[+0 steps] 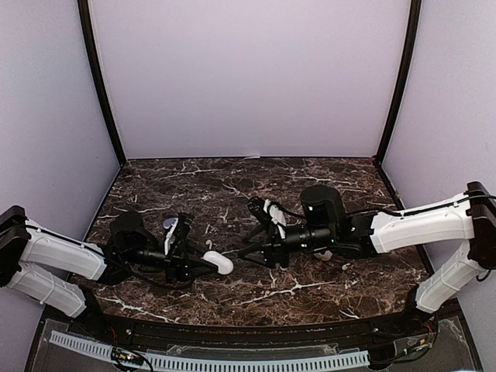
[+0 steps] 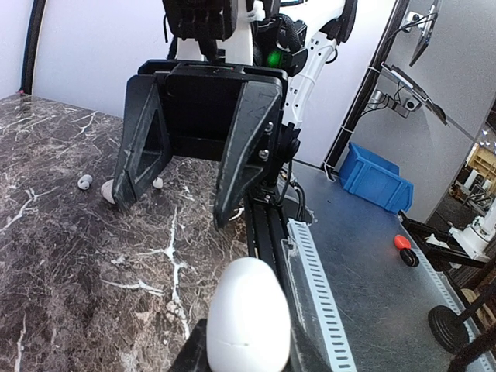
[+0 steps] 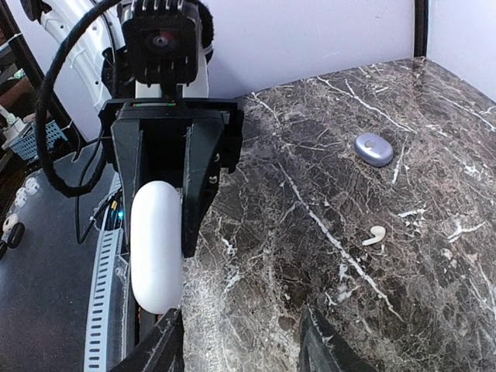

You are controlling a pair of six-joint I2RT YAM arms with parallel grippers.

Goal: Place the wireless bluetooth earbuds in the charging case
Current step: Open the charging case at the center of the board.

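My left gripper (image 1: 208, 262) is shut on a closed white pill-shaped charging case (image 1: 219, 263), held well above the table. In the left wrist view the case (image 2: 248, 314) fills the bottom between the jaws of the left gripper (image 2: 248, 349). My right gripper (image 1: 254, 246) faces it a short way off, open and empty, and its own view shows the right gripper (image 3: 244, 349) with its black fingers (image 3: 164, 345) spread. One white stemmed earbud (image 3: 375, 235) lies on the marble. Small white earbuds (image 2: 84, 182) lie beyond the right gripper (image 2: 186, 182).
A closed lavender case (image 3: 373, 149) lies on the dark marble table (image 1: 232, 178) further out. The table's front edge carries a black rail and a white slotted strip (image 1: 232, 361). Purple walls enclose the back and sides.
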